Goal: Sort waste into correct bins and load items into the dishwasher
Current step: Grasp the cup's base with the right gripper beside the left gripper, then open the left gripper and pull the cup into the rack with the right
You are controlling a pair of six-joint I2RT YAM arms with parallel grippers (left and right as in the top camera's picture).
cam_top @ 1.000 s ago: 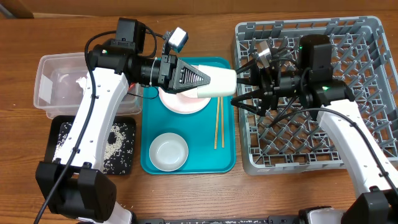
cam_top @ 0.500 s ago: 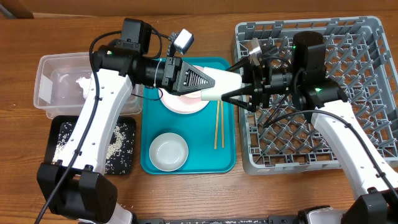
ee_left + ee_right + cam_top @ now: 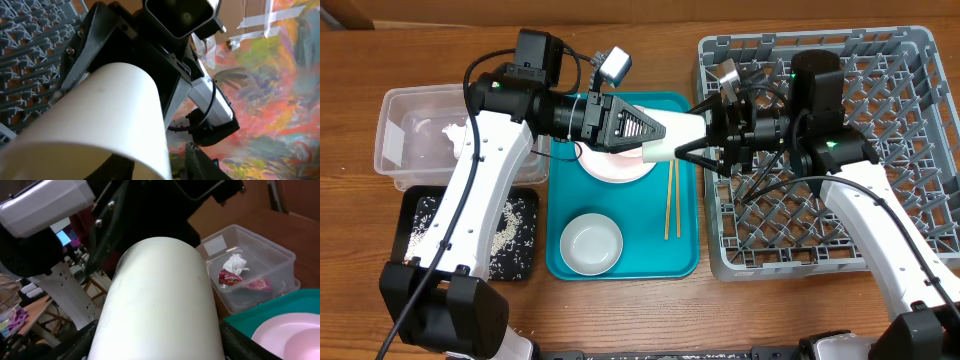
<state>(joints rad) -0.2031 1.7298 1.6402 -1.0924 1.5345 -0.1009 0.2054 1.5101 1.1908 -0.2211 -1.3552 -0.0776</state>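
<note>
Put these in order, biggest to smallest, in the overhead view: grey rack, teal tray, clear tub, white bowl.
Largest to smallest:
1. grey rack
2. teal tray
3. clear tub, though it is partly hidden
4. white bowl

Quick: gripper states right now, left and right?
Left gripper: around the cream cup, grip cannot be told.
Right gripper: around the cup's other end, grip cannot be told.

Bright even light is casting soft shadows on the brown wooden table (image 3: 620, 310), while the smooth cream cylindrical cup (image 3: 160, 300) is blurring close-up.
</note>
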